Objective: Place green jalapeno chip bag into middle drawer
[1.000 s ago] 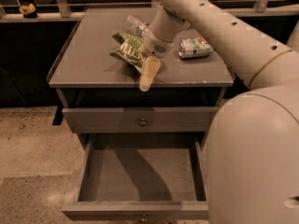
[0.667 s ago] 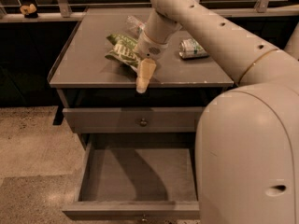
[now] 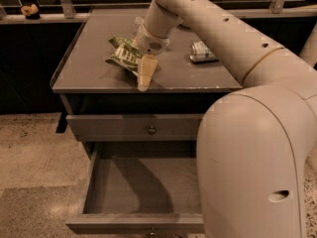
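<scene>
The green jalapeno chip bag (image 3: 123, 56) is crumpled, with white lettering, at the middle-left of the cabinet top (image 3: 84, 68). My gripper (image 3: 140, 76) reaches down from the arm right at the bag's right side and is open; one pale finger (image 3: 146, 69) shows in front of the bag, near the top's front edge. The middle drawer (image 3: 143, 187) is pulled out below, and its inside is bare. The drawer above it (image 3: 124, 128) is shut, with a small round knob.
A silver-green can (image 3: 202, 52) lies on its side at the right of the cabinet top. A clear plastic item (image 3: 138, 21) shows behind the arm. My arm's large pale body (image 3: 252, 162) fills the right foreground over the drawer's right side. Speckled floor lies to the left.
My gripper has moved left and slightly away from the front edge, and the chip bag has moved with it. The drawer has stayed open.
</scene>
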Controlling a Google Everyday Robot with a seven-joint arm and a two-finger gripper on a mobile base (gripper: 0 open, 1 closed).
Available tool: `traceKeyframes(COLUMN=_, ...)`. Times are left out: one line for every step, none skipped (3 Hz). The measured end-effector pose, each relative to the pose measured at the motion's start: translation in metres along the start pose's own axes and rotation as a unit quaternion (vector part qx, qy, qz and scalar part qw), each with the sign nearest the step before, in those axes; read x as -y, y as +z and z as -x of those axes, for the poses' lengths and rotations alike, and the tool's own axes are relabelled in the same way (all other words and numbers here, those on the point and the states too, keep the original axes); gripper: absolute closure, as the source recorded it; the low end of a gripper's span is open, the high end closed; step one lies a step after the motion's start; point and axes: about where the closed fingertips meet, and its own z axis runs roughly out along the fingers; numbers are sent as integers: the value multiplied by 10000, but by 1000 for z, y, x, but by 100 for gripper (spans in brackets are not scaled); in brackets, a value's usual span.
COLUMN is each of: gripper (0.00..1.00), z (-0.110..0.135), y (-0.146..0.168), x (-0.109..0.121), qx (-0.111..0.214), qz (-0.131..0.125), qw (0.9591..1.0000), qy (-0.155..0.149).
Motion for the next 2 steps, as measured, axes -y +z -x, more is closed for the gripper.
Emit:
traceKeyframes(gripper=0, z=10, y=3, x=10, qx=-19, qz=-108, qw=9998, qy=-154)
traceKeyframes(gripper=0, z=21, y=7, x=23, qx=-56, qz=-228, qw=9990, qy=-372)
